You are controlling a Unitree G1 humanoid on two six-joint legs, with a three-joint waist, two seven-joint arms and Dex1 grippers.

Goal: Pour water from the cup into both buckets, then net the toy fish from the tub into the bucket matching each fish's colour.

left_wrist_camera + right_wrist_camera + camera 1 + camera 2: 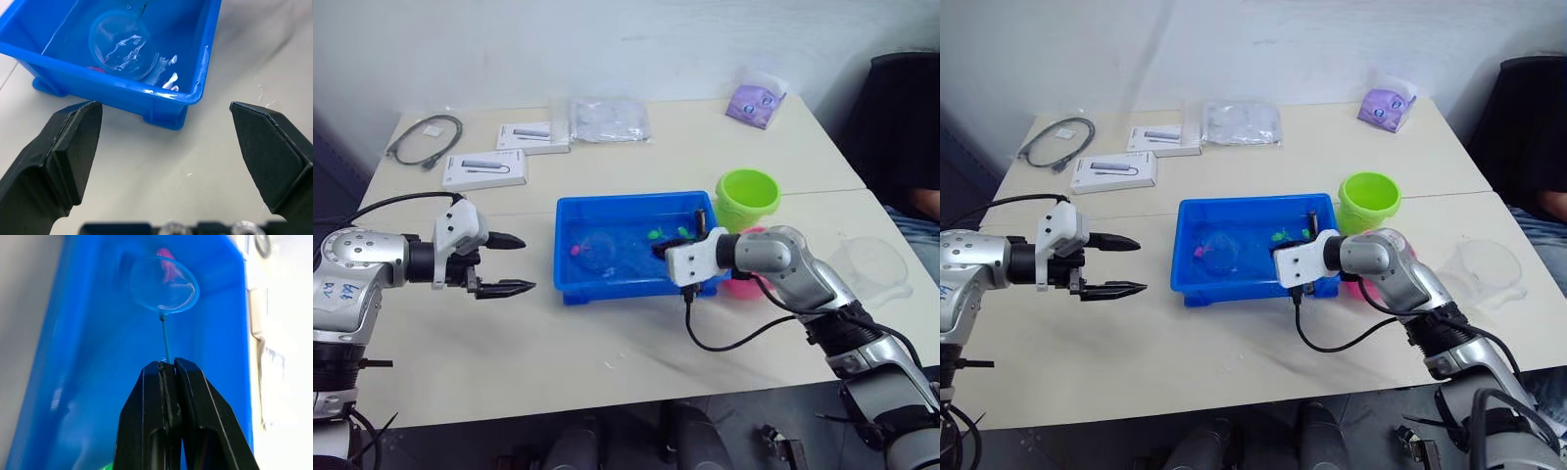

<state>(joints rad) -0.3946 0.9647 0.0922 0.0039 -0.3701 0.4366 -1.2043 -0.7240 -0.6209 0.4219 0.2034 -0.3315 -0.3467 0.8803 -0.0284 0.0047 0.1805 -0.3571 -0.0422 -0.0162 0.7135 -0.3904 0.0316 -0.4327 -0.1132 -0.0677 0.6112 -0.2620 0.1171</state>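
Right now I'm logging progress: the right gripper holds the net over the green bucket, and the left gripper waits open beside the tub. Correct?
Not quite. The net, pinched by its handle in the right gripper, is down inside the blue tub, not over the green bucket; the right wrist view shows its hoop by a pink fish. The left gripper does wait open beside the tub.

Tub (607, 282): shallow bright-blue rectangular tray, centre of frame, flat on the worktop

Net (164, 285): round light-blue hoop with fine mesh on a thin stem, inside the tub, a pink fish (167, 265) seen through the mesh

Toy fish: green ones (655, 234) near the tub's right end

Buckets: lime green (746, 199) upright, right of the tub; pink (744, 284) below it, mostly hidden

Cup (871, 266): clear, far right of frame
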